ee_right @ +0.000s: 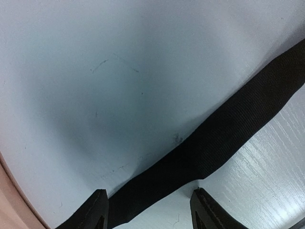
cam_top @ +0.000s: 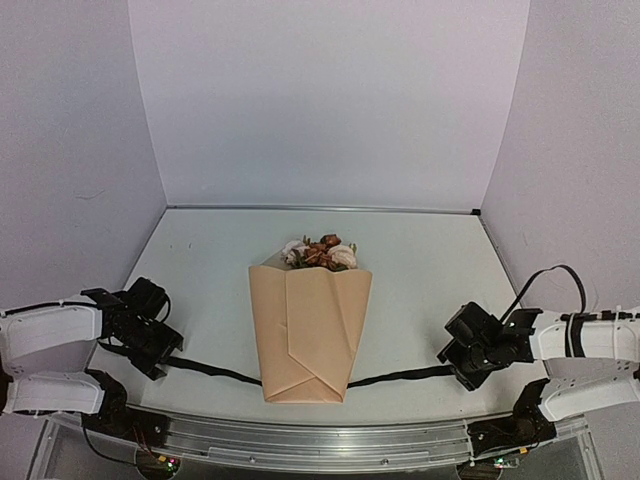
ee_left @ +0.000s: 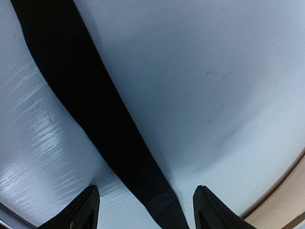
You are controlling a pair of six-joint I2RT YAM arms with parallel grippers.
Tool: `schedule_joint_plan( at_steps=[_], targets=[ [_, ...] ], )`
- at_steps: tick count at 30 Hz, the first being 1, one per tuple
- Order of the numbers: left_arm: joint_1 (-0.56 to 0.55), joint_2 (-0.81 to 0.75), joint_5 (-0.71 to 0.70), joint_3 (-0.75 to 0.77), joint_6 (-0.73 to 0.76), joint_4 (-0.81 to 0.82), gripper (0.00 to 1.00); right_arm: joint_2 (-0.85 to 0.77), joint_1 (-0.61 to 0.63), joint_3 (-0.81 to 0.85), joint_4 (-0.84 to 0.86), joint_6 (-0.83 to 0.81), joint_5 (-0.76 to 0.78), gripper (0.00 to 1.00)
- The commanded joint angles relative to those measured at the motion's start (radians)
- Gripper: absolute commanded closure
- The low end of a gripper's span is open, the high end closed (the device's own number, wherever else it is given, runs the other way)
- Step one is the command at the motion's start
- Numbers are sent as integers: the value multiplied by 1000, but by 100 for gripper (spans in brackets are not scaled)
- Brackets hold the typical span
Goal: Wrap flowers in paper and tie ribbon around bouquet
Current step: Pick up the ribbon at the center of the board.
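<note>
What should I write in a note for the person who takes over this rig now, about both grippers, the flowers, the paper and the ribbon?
Left gripper: open, low over the table, with the left end of the ribbon lying between its jaws, not clamped.
Right gripper: open, the same over the right end.
Flowers: wrapped in the paper, mid-table, blooms pointing away from the arms.
Ribbon: flat on the table, passing under the paper's narrow end.
Done: wrapping.
Left: grip both ends, cross them over the paper, tie.
</note>
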Motion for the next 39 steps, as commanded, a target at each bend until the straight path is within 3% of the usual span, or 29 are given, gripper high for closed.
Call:
schedule_joint_plan(
  at_steps=[1,3,6,8,12,13,17,29,39],
  targets=[
    [10,78,-36,2,-9,65,35,41,-56,-22,-8,-39,7,38],
    [14,107,-40,3,-10,87,40,63,-73,-15,2,-53,2,38],
    [20,146,-49,12,-4,118,56,105,-83,12,12,-73,-4,43],
    [28,182,-54,23,11,133,65,127,-88,21,14,-78,-6,52],
    [64,241,-52,41,57,161,96,148,-99,24,19,-87,-9,74],
    [75,251,-51,42,68,172,99,150,-100,28,19,-90,-5,80],
    [118,276,-68,61,134,216,100,174,-108,73,19,-121,13,100],
    [135,339,-145,210,244,226,100,362,-219,262,57,-246,2,100],
    [136,402,-219,305,346,243,100,461,-229,360,88,-276,-48,100]
  ],
)
